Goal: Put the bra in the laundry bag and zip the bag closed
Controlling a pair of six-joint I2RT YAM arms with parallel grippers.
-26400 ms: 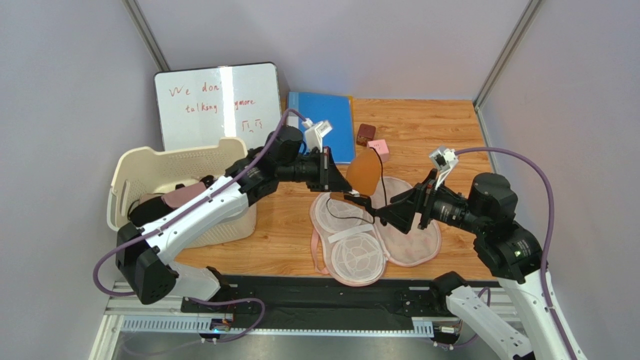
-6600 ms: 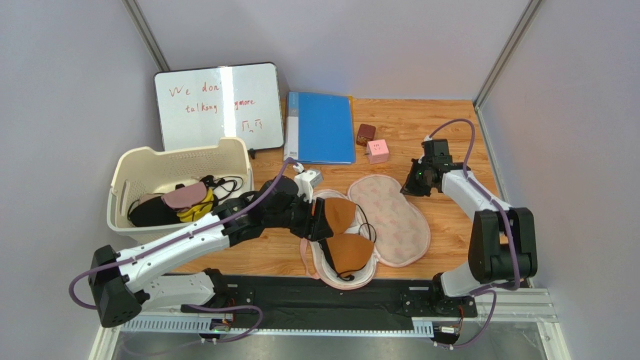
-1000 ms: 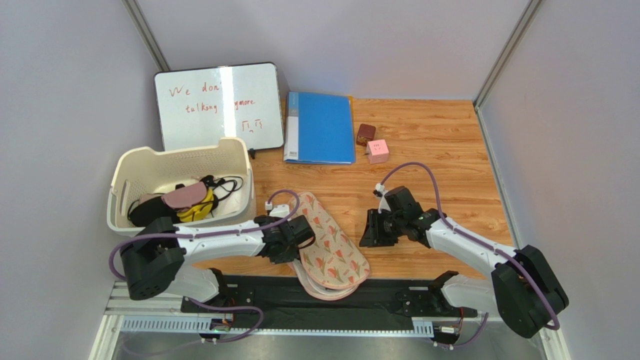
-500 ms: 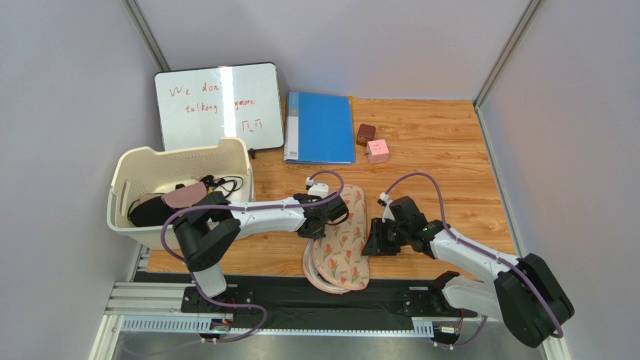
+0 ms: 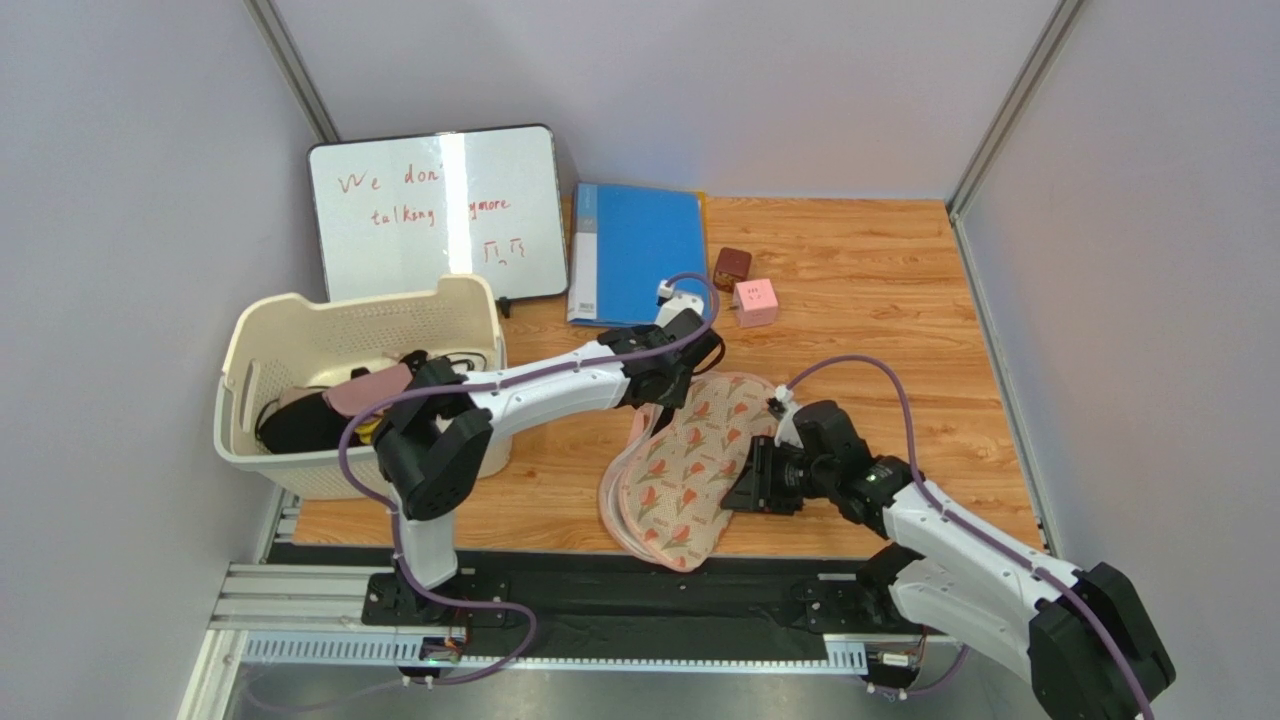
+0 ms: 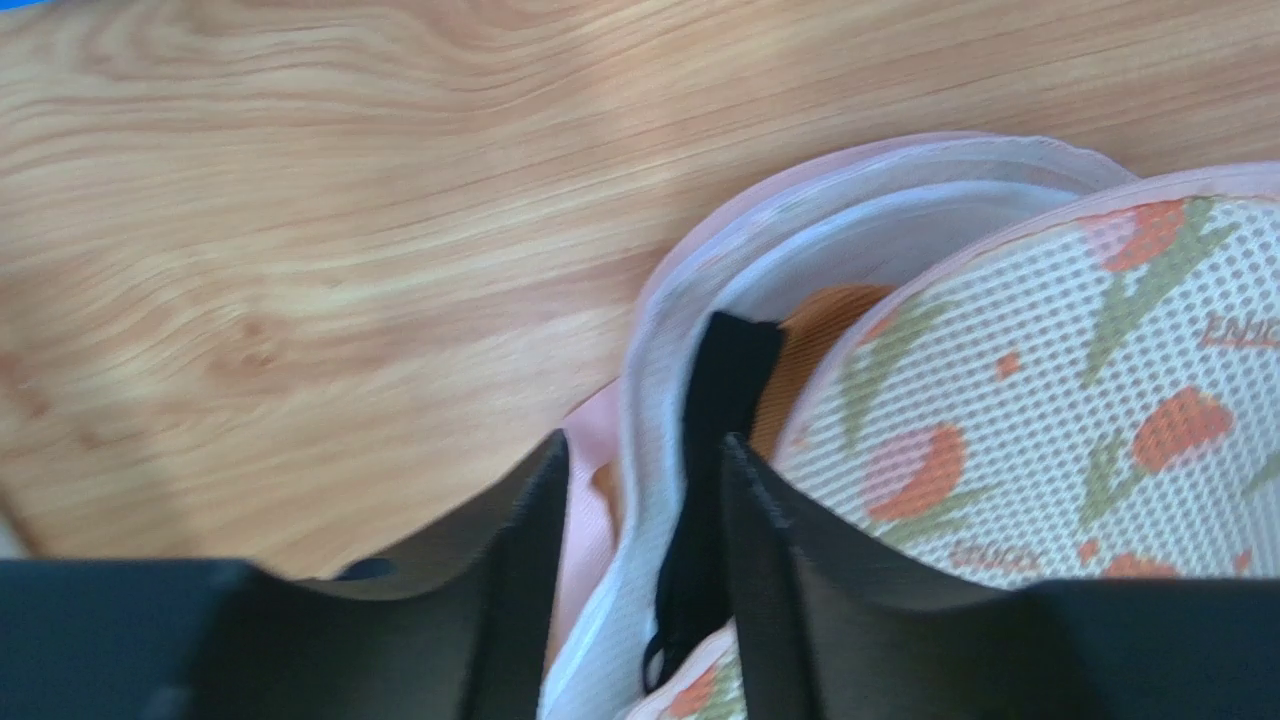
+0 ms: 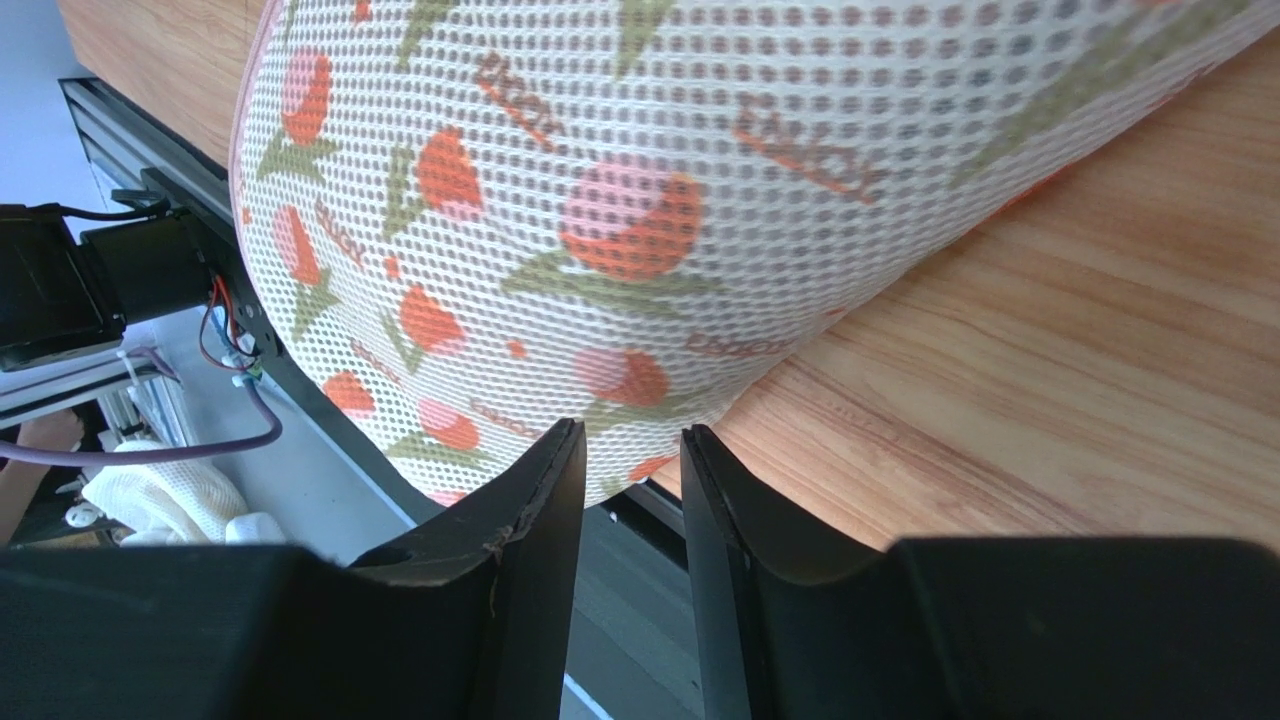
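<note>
The laundry bag (image 5: 691, 465) lies folded shut on the wood, slanting from the far right to the near left. Its printed mesh shows at the right of the left wrist view (image 6: 1052, 375) and fills the right wrist view (image 7: 676, 195). At the bag's far end a slit still gapes, and there the bra (image 6: 819, 345) shows as an orange strip with a black strap (image 6: 721, 390); from above only the strap shows. My left gripper (image 5: 672, 398) (image 6: 643, 450) is open, straddling the pink and white rim there. My right gripper (image 5: 747, 488) (image 7: 633, 435) stands narrowly open, its tips against the bag's right edge.
A cream basket (image 5: 301, 338) of garments stands at the left. A whiteboard (image 5: 436, 210) and a blue folder (image 5: 639, 255) lie at the back, with a brown cube (image 5: 732, 267) and a pink cube (image 5: 756, 300) beside them. The bag's near end overhangs the black rail (image 5: 601, 585).
My left gripper has run along the bag's edge from its near end to its far end and its jaws have parted. The bag has swung round. My right gripper stayed by the bag's right edge.
</note>
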